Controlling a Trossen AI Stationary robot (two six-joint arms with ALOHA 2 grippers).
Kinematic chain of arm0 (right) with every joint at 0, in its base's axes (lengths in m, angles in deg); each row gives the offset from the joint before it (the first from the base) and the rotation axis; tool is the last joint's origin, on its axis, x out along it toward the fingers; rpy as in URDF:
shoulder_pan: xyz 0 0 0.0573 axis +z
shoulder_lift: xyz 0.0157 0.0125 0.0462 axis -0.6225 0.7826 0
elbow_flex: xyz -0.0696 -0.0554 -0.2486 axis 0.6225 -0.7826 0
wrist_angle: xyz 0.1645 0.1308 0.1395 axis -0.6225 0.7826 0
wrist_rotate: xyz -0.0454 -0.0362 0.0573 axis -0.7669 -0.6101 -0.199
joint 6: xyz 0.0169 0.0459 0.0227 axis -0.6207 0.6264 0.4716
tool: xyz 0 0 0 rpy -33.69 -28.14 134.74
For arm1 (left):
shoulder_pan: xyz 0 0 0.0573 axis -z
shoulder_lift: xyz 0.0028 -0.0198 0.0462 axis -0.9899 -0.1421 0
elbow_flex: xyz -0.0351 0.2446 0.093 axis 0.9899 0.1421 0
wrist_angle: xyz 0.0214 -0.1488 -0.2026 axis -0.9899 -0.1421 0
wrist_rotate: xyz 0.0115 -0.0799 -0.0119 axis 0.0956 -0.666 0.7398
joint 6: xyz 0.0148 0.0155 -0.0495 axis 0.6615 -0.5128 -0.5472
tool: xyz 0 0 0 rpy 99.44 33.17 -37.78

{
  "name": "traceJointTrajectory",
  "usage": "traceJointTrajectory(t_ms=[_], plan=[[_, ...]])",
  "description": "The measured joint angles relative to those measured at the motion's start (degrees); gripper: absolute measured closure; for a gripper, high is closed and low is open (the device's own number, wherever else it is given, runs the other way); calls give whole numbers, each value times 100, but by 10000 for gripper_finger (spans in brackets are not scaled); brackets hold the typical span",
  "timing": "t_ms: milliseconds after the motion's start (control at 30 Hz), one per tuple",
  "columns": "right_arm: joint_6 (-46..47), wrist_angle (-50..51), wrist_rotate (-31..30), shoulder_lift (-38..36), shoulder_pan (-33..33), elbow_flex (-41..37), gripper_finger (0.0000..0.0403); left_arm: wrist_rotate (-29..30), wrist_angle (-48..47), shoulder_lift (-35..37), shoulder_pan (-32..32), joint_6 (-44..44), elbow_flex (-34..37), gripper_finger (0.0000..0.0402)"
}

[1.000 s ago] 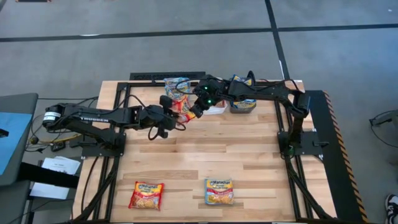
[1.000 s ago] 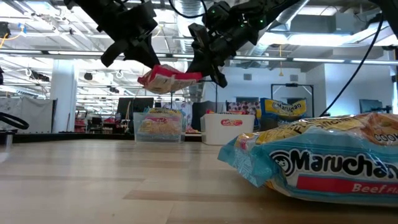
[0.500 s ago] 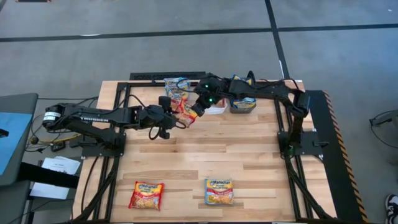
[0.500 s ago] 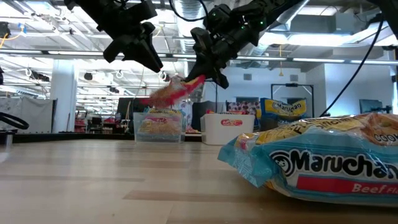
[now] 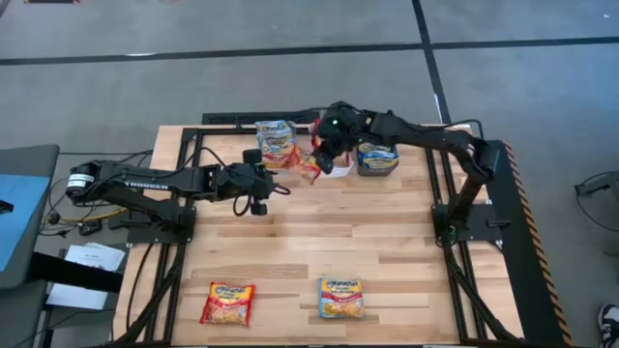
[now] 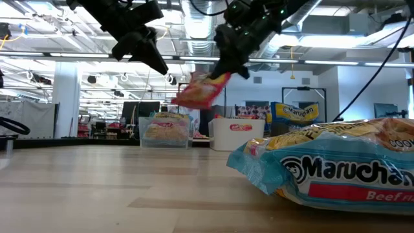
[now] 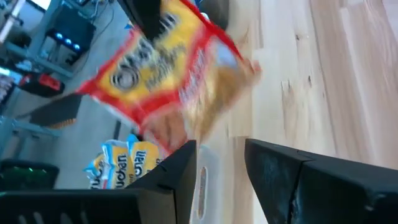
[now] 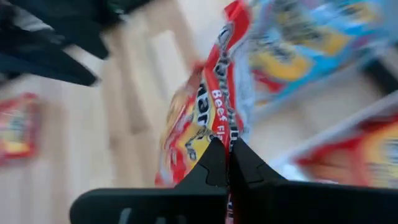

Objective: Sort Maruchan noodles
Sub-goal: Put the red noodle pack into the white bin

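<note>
Right gripper: you had it (image 5: 322, 155) clamped on one edge of a red noodle packet (image 5: 310, 164), which hung in the air from its fingertips, tilted down, above the back of the table (image 5: 329, 232) near the bins.
Left gripper: yours (image 5: 276, 182) stood with its fingers (image 7: 180, 177) spread apart and nothing between them, just beside the hanging red packet and not touching it.
Clear bin: it (image 5: 276, 142) sat at the table's back edge, and you could see blue and yellow packets inside.
White bin: it (image 6: 238, 133) stood next to the clear one, directly under the right gripper; a strip of red showed on its front, but what lay inside could not be told.
Dark bin: it (image 5: 377, 159) sat farthest toward the right arm and held a blue and yellow packet.
Loose packets: you had a red packet (image 5: 227, 303) and a blue packet (image 5: 340, 297) lying flat near the table's front edge, well apart from both grippers.
</note>
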Motion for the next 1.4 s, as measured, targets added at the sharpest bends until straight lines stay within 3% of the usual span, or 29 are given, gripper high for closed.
traceJointTrajectory(t_ms=[333,700,1400], plan=[[-2037,822,-1233,-540,-362,0,398,20,17,0,0,-856,2,274],[-4215,1306,-1539,-321,-610,0,398,20,151,0,0,-1022,7,274],[-4252,1878,-2068,-267,-525,-2,398,19,155,0,-199,-1026,9,274]])
